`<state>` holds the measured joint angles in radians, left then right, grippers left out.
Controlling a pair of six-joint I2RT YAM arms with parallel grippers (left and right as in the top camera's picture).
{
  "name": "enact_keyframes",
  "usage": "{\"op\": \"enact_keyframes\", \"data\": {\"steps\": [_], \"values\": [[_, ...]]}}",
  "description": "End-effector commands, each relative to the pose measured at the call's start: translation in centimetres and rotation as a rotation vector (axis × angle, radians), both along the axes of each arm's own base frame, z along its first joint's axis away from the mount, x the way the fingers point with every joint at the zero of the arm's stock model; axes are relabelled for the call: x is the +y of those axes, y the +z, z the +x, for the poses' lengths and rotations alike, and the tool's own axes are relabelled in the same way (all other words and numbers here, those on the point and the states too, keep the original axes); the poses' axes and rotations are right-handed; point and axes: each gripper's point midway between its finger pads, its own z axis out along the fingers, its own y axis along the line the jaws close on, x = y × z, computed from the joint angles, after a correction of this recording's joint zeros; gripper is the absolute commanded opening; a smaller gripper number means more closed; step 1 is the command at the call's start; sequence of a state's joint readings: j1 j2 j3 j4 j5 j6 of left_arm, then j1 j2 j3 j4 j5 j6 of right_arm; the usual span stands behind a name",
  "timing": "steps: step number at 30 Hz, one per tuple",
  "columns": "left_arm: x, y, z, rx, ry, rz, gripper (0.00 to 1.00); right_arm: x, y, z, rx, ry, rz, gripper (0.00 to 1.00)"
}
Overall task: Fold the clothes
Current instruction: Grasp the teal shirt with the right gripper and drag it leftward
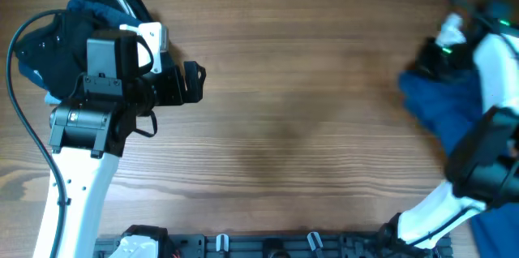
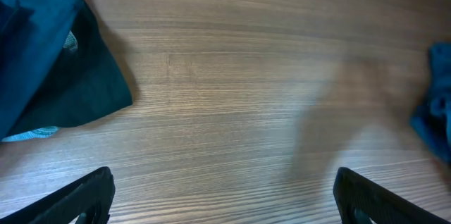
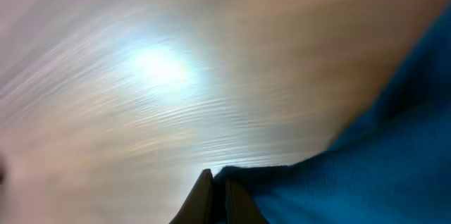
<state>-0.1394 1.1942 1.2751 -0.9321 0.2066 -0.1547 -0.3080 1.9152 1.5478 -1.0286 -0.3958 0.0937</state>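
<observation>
A blue garment lies bunched at the table's right side. My right gripper is at its upper left edge. In the right wrist view the fingers are shut on an edge of the blue garment, pinched well above the wood. A pile of dark and teal clothes sits at the far left, partly under my left arm. My left gripper is open and empty, to the right of that pile. In the left wrist view its fingers are spread wide over bare wood, with the dark pile at left.
The wooden table runs between the two arms. The blue garment also shows at the right edge of the left wrist view. A black cable loops beside the left arm. The arm bases and a rail sit along the front edge.
</observation>
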Motion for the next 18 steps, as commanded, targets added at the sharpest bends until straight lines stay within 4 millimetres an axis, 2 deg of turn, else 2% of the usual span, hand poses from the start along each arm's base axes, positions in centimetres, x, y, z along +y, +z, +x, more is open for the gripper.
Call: {"op": "enact_keyframes", "data": {"steps": [1, 4, 5, 8, 10, 12, 13, 15, 18], "values": [[0.6, 2.2, -0.2, -0.070, 0.008, 0.029, 1.00, 12.4, 2.8, 0.4, -0.085, 0.308, 0.104, 0.04], [1.6, 3.8, -0.4, -0.124, 0.048, 0.062, 1.00, 19.5, 1.8, -0.9, -0.060, 0.457, 0.068, 0.04], [2.0, 4.8, -0.6, -0.157, 0.068, 0.075, 1.00, 23.5, 1.3, -2.1, -0.064, 0.563, 0.055, 0.05], [2.4, 6.2, -1.3, -0.202, 0.079, 0.077, 1.00, 30.3, 0.5, -5.0, -0.082, 0.745, 0.027, 0.08], [2.5, 6.5, -1.5, -0.214, 0.084, 0.079, 1.00, 33.4, 0.3, -6.9, -0.105, 0.837, -0.014, 0.14], [2.9, 6.7, -1.6, -0.221, 0.100, 0.091, 1.00, 34.8, 0.0, -8.0, -0.123, 0.881, -0.079, 0.28], [3.0, 6.7, -1.5, -0.222, 0.105, 0.097, 1.00, 34.8, -0.3, -8.1, -0.122, 0.867, -0.122, 0.31], [2.9, 6.6, -1.4, -0.218, 0.104, 0.096, 1.00, 34.2, -0.3, -7.9, -0.119, 0.857, -0.157, 0.40], [2.2, 6.0, -1.2, -0.196, 0.074, 0.071, 1.00, 32.1, -0.2, -6.5, -0.102, 0.779, -0.165, 0.43]]}}
